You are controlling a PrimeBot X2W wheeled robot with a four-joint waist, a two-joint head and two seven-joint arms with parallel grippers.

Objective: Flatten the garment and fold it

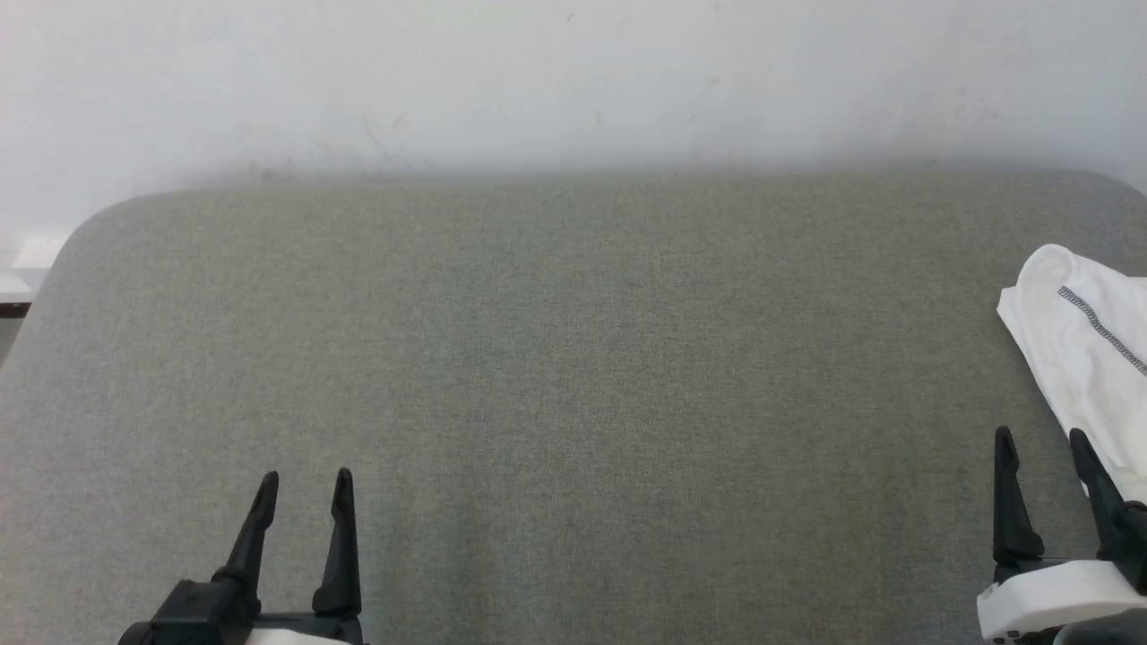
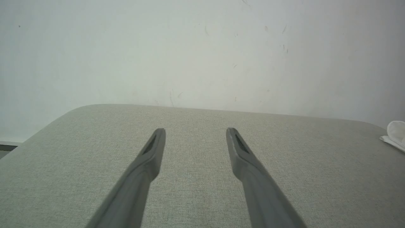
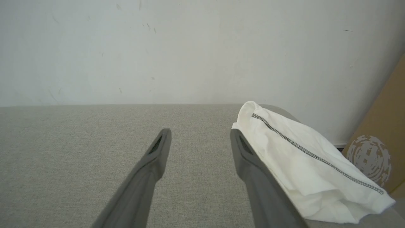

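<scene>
Both spread wide, empty: we see left gripper (image 1: 306,475) over grey fabric surface (image 1: 573,358), right gripper (image 1: 1040,432) just beside white shirt (image 1: 1066,340) at surface's right edge

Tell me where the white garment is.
The white garment lies bunched at the grey table's right edge in the head view, just right of the right gripper.

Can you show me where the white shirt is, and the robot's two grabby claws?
white shirt (image 3: 300,158), right wrist view, plain cloth beside the zigzag stitching.
left gripper (image 1: 306,477), head view, midway between its two fingertips.
right gripper (image 1: 1041,437), head view, midway between its two fingertips.
</scene>
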